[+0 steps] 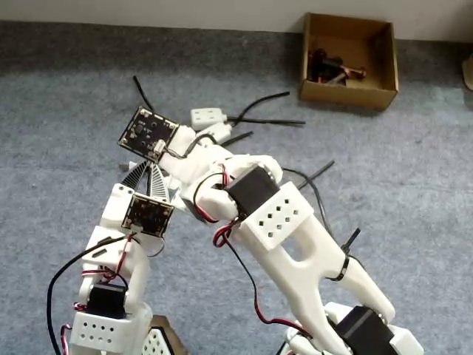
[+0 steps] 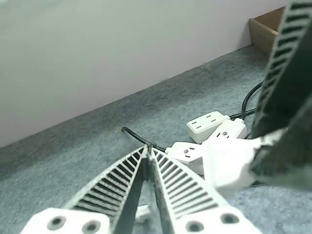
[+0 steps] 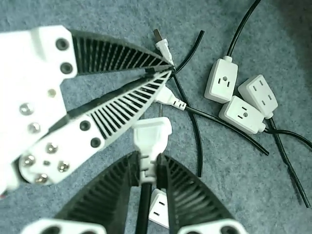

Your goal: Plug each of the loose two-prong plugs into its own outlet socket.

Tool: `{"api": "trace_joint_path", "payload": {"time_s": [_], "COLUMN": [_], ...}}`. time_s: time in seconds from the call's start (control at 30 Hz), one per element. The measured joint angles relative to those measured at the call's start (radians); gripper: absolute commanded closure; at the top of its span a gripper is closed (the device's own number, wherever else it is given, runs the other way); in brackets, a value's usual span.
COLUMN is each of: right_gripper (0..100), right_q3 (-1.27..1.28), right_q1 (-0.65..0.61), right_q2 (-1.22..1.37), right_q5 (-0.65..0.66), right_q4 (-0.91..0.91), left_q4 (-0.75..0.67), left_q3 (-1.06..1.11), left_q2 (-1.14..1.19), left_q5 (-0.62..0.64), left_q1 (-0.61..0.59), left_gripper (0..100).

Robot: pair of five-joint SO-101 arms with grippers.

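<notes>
My right gripper (image 3: 148, 157) is shut on a white two-prong plug (image 3: 152, 136), its black cord running back between the fingers. My left gripper (image 2: 148, 150) is shut, tips together just beside that plug. A black cord (image 2: 132, 135) runs out from its tips; I cannot tell whether it is pinched. Two loose plugs (image 3: 163, 48) (image 3: 170, 100) lie on the carpet by the left gripper's tips. Three white outlet sockets (image 3: 222, 80) (image 3: 258, 95) (image 3: 241, 114) lie close together a little farther off. Another socket (image 3: 158, 207) lies under the right gripper.
Grey carpet (image 1: 66, 111) covers the whole work area. A cardboard box (image 1: 347, 92) with small parts stands at the back right. Black cords (image 1: 266, 103) trail from the sockets toward it. Both arms crowd together at the centre left. A pale wall (image 2: 97, 58) rises behind the carpet.
</notes>
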Motion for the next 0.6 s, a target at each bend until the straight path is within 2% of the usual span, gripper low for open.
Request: {"api": "trace_joint_path", "payload": {"time_s": [0.6], "right_gripper": [99.2], "right_q3": [0.000], "right_q1": [0.002], "right_q2": [-0.002], "right_q5": [0.000], "right_q4": [0.000], "left_q4": [0.025], "left_q3": [0.000], "left_q2": [0.000], "left_q5": [0.000], "left_q1": [0.041], "left_gripper": [99]}}
